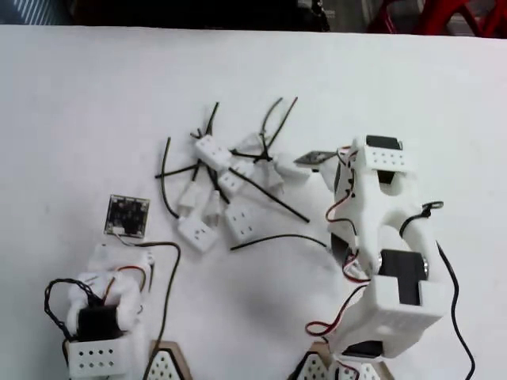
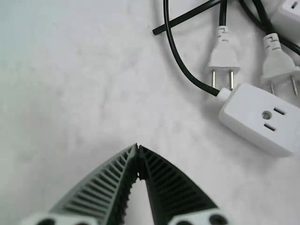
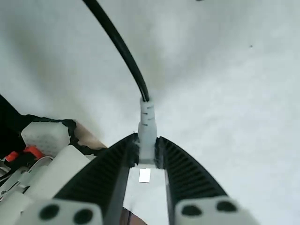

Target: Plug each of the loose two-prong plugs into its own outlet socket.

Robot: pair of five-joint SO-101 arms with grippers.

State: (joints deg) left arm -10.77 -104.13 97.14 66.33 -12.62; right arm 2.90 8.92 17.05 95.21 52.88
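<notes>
The right arm (image 1: pixel 384 237) stands at the right side of the white worktop (image 1: pixel 79 95). Its jaws are clenched on the sides of a white plug (image 3: pixel 146 129), whose black cord (image 3: pixel 119 47) runs away from the tips over the bare surface. The left arm (image 1: pixel 103 305) sits at the near left corner, its jaws pressed together with nothing between them. Near those tips lies a white outlet block (image 2: pixel 262 117) with 1 socket facing up. 2 loose plugs (image 2: pixel 224 55) lie just beside it, prongs pointing at its edge and neither one pushed into the socket. In the middle of the worktop, more white plugs, blocks and black cords lie in a tangled heap (image 1: pixel 226 186).
</notes>
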